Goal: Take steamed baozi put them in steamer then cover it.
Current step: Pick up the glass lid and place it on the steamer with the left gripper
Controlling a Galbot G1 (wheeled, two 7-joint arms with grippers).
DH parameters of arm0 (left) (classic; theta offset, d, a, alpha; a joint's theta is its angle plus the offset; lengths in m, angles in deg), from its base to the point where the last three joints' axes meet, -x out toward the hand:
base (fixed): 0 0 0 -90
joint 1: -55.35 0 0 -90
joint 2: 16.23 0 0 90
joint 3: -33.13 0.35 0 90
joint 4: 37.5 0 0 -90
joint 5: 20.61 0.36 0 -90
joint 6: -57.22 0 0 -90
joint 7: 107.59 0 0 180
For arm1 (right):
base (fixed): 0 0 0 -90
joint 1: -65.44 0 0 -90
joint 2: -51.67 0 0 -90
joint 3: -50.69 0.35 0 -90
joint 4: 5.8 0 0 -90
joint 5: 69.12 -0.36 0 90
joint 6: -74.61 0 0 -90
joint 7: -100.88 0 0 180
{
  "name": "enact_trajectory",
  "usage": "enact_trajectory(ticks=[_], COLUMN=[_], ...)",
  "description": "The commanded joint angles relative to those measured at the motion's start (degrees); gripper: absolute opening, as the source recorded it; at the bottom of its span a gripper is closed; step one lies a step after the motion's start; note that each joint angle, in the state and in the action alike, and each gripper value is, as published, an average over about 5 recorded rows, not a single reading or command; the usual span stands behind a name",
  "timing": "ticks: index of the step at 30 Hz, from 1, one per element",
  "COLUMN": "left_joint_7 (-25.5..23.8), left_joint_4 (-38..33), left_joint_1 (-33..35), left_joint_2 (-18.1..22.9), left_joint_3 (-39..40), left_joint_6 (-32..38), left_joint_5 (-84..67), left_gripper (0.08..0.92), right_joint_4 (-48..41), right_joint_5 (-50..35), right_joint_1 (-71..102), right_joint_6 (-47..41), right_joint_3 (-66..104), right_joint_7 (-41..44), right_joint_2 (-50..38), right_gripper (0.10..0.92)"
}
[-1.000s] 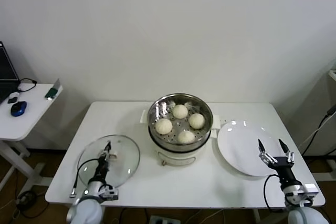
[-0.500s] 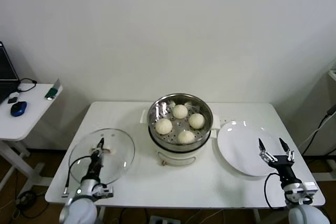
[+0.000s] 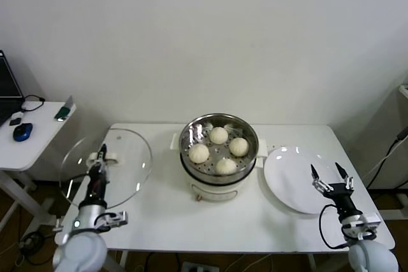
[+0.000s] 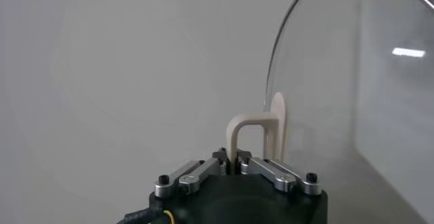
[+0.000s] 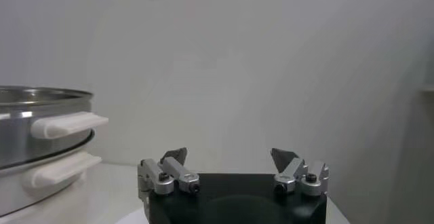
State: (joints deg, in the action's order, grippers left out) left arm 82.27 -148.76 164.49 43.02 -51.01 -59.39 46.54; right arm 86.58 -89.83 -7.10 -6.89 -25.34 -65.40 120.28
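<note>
Four cream-white baozi (image 3: 218, 150) lie in the shiny steel steamer (image 3: 218, 125) on its white pot base at the table's middle. My left gripper (image 3: 101, 155) is shut on the white bar handle (image 4: 252, 134) of the clear glass cover (image 3: 106, 167), holding it tilted and raised over the table's left edge. The cover's glass (image 4: 352, 76) fills one side of the left wrist view. My right gripper (image 3: 331, 177) is open and empty over the white plate (image 3: 299, 178). The steamer's rim and white side handles (image 5: 64, 125) show in the right wrist view.
The white table (image 3: 217, 221) holds the steamer and plate. A small side table (image 3: 32, 133) at far left carries a blue mouse (image 3: 22, 132), cables and a laptop edge. A white wall stands behind.
My left gripper has lifted the glass cover off the table, moving it left and up and tilting it. The right gripper has stayed over the plate.
</note>
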Motion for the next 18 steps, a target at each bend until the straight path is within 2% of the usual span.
enact_trajectory(ticks=[1,6,12,15,18], left_joint_7=[-6.38,-12.82,-20.82,-24.31,-24.89], left_joint_4=[-12.85,-11.57,-6.64,-4.14,-1.45], left_joint_1=[-8.89,-19.77,-29.75,-31.72,-32.74], left_joint_2=[-12.39,-10.28,-1.50,2.90,6.77], left_joint_3=[9.94,22.40,31.99,34.50,36.07], left_joint_6=[-13.21,-18.08,-18.40,-18.40,-18.40], left_joint_5=[-8.15,-5.28,4.57,7.64,9.50], left_gripper=[0.150,0.150,0.150,0.150,0.150], right_joint_4=[-1.82,-3.27,-4.26,-4.47,-4.99], right_joint_5=[0.96,1.50,1.77,2.10,2.49], right_joint_1=[-2.95,-4.75,-6.16,-6.44,-6.42], right_joint_6=[-0.15,-0.38,-0.81,-0.84,-0.67], right_joint_3=[-2.82,-4.34,-5.41,-5.56,-5.37], right_joint_7=[-0.12,-0.54,-0.94,-1.05,-1.05], right_joint_2=[-1.09,-1.64,-3.07,-3.01,-2.90], right_gripper=[0.823,0.823,0.823,0.823,0.823])
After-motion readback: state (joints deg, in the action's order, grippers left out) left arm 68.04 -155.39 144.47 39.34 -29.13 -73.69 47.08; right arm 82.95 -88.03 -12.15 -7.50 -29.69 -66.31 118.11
